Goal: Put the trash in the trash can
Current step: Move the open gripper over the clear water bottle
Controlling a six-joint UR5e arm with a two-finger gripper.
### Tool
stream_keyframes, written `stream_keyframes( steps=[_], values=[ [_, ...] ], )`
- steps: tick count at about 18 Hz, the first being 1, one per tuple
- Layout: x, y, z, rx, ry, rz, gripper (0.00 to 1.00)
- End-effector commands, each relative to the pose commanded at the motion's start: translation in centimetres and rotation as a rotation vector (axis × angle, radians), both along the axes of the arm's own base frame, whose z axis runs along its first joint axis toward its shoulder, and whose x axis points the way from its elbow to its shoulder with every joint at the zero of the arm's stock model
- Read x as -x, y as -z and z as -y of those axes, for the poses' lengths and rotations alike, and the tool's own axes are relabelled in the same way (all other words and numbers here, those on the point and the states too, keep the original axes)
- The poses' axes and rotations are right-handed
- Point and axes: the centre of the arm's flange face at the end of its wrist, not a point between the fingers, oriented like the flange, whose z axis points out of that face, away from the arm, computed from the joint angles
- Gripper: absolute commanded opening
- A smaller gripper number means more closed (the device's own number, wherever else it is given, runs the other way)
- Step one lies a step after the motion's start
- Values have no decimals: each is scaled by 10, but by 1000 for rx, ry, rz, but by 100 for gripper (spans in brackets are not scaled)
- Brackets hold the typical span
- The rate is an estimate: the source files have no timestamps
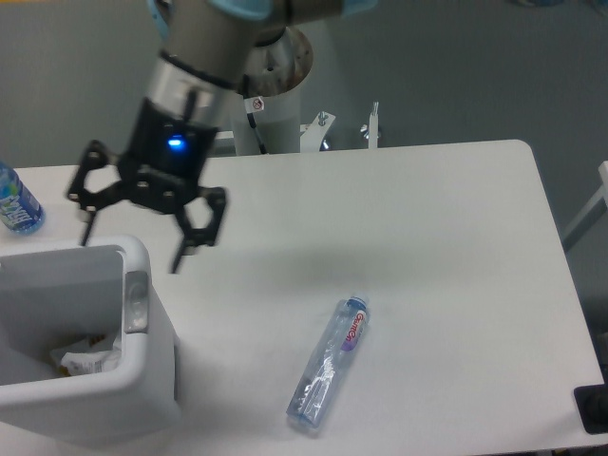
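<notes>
End effector (133,237) spread wide, nothing between the fingers. It hangs above the back right corner of the trash can (142,375), one finger (87,228) on the left over the bin's far rim, the other finger (185,249) on the right over the bare surface (427,237) just beside the bin. Blue indicator light lit on the wrist housing. Arm (204,57) runs up and out at 12 o'clock.

Trash can sits at the 8 o'clock corner of the view, cut off by the left edge. Grey oval tab faces inward on its right wall. Inside, low in the bin, crumpled wrapper (90,358) visible, white, with some darker scraps around it; details too small to sort.

Flattened bottle (329,363) lies on the surface at about 5 o'clock from the frame centre, well apart from the bin. Cap end points to 1 o'clock, base to 7 o'clock. Red-and-purple label near the neck. Lying flat, untouched by the end effector.

Blue-labelled water bottle (14,199) at 9 o'clock, partly cropped by the left edge, behind the bin.

Robot base pedestal (271,104) behind the far edge of the surface at 12 o'clock.
</notes>
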Motion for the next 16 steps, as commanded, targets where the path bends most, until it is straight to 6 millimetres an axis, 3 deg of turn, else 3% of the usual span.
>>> stream_keyframes(
  steps=[2,7,12,16],
  values=[
    [18,-4,3,-7,-18,-20,100],
    [74,12,-24,74,-58,-153,100],
    [107,70,-40,201,104,-335,100],
    [127,137,-47,316,346,-490,100]
  ],
)
